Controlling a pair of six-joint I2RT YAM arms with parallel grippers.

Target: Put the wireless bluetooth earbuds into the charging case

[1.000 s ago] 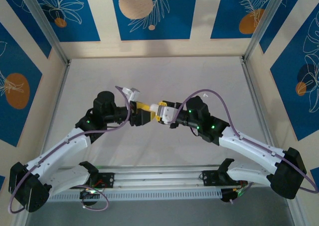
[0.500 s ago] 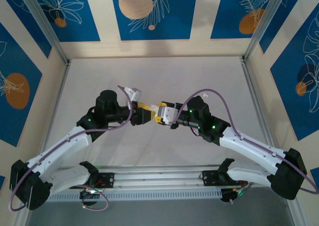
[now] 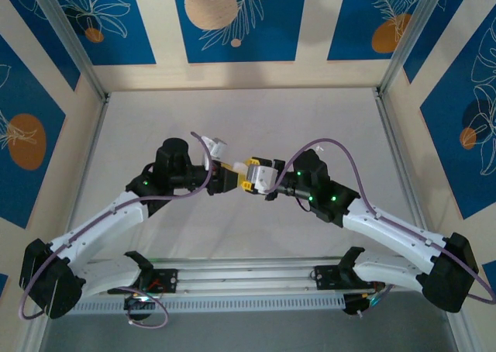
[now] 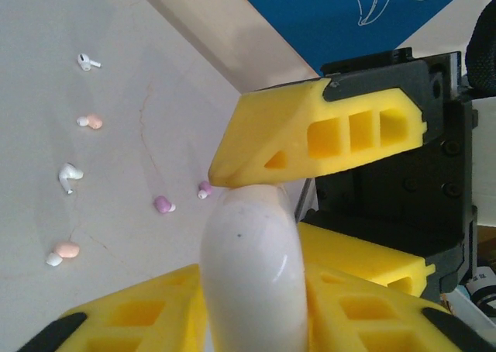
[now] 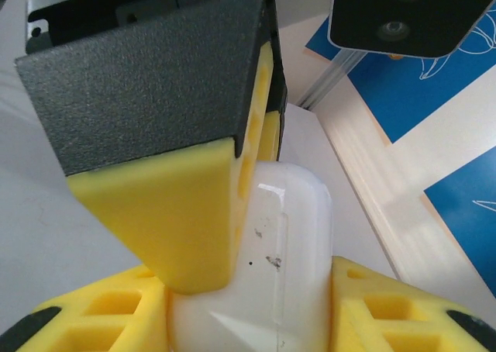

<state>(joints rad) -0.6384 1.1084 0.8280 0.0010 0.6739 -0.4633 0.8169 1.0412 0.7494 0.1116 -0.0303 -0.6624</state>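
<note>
Trouble, if it came, would most likely start at the shared grip. The left gripper (image 3: 231, 174) and right gripper (image 3: 254, 175) met nose to nose above the middle of the table (image 3: 248, 119), both clamped on the white charging case (image 4: 249, 274). The right's yellow fingers pinched it narrowly from one end, and the left's sat snug against its flanks from the other.

The case was glossy and rounded, so an uneven squeeze or a tug from either arm could squirt it out sideways, and it would then drop and skid. Its lid looked shut, though the wrist views were too close to be sure. If the aim was to pry it open, fingers set across the seam would pin it closed instead.

The earbuds (image 4: 163, 205), about six tiny pink, lilac and white pieces, lay scattered on the table past the case in the left wrist view, apart from one another, none in the case. A dropped case could knock them about, and each looked small enough to slip from such broad pads.
</note>
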